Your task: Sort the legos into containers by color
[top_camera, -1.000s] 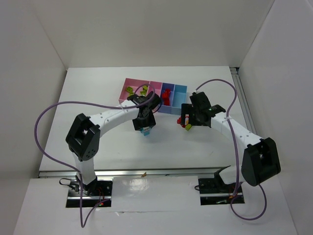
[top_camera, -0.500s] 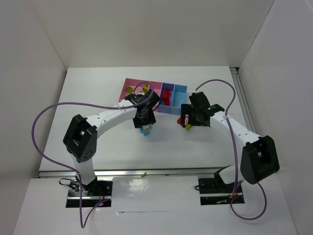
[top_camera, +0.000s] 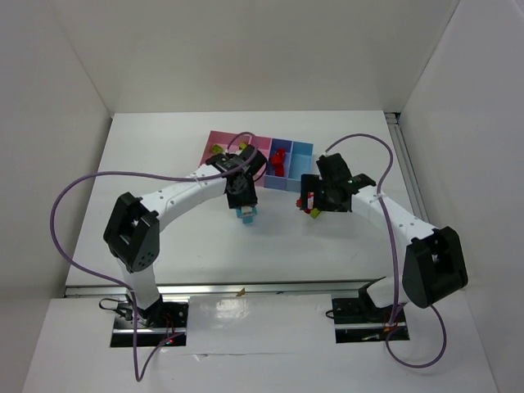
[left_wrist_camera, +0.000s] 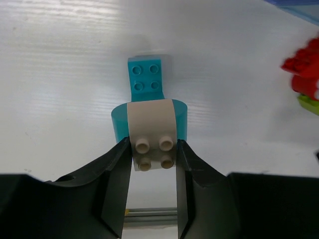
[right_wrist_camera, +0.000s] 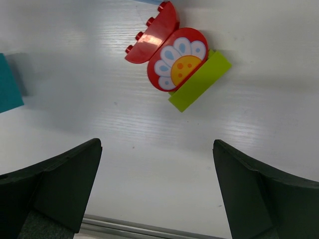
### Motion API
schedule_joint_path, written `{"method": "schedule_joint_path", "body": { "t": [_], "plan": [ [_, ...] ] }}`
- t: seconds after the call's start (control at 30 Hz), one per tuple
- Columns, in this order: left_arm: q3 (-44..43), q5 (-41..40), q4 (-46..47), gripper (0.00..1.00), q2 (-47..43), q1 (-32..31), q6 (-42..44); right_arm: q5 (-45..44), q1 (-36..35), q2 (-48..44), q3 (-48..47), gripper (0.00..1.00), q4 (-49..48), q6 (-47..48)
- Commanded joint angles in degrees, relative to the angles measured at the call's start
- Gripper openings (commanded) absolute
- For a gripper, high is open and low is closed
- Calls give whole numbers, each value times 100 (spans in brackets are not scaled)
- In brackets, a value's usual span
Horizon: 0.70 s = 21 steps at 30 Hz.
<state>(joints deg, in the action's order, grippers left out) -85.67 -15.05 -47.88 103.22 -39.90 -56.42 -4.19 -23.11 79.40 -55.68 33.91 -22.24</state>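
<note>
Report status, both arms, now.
Left end effector shut on white-and-cyan clump. Right end effector open, red-and-green clump just ahead, untouched. No obstruction seen.

No legible txt, nos., brand marks or labels in any view. Only printed mark: flower graphic (white petals, orange-yellow centre w/ dots) on face of red rounded brick (right_wrist_camera: 177, 59), right wrist view; no lettering w/ it. White brick (left_wrist_camera: 152, 124), left wrist view: plain.

Four joined bins (top_camera: 303, 152), one cyan-white clump (left_wrist_camera: 149, 122), one red-green clump (right_wrist_camera: 177, 65).
</note>
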Motion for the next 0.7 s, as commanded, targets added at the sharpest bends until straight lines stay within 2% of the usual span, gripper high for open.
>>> {"method": "schedule_joint_path", "body": {
  "t": [0.0, 0.03, 0.07, 0.1, 0.13, 0.2, 0.33, 0.4, 0.47, 0.5, 0.53, 0.67],
  "plan": [
    [-599, 683, 287, 0, -530, 131, 1131, 488, -44, -178, -285, 100, -112, 35],
    [-705, 1027, 288, 0, -531, 306, 1377, 776, -44, -240, -285, 100, -191, 105],
    [-888, 1718, 340, 0, -531, 420, 1719, 1144, -44, -397, -285, 100, -401, 288],
    [-890, 1725, 340, 0, -583, 552, 1957, 1148, -44, -477, -216, 100, -490, 290],
    [-890, 2760, 680, 0, -645, 806, 2195, 1444, -44, -539, -215, 100, -569, 351],
    [-777, 3609, 822, 0, -732, 1027, 2529, 1613, -44, -592, -311, 100, -570, 265],
    [-233, 4701, 1719, 0, -997, 1405, 2856, 1938, -44, -487, -706, 99, -570, -252],
    [-82, 4914, 2001, 0, -1049, 1537, 2908, 2079, -44, -486, -786, 97, -744, -438],
    [242, 5537, 2351, 0, -1110, 1625, 2909, 2404, -44, -486, -786, 96, -929, -658],
    [400, 5800, 2858, 0, -1111, 1713, 2822, 2544, 8, -486, -734, 96, -1200, -711],
    [724, 6473, 3176, 0, -1181, 1766, 2612, 2720, 9, -486, -734, 96, -1351, -773],
    [1280, 7647, 4574, 0, -1181, 2047, 1829, 3632, 201, -705, -383, 94, -2036, -895]
  ]
}}
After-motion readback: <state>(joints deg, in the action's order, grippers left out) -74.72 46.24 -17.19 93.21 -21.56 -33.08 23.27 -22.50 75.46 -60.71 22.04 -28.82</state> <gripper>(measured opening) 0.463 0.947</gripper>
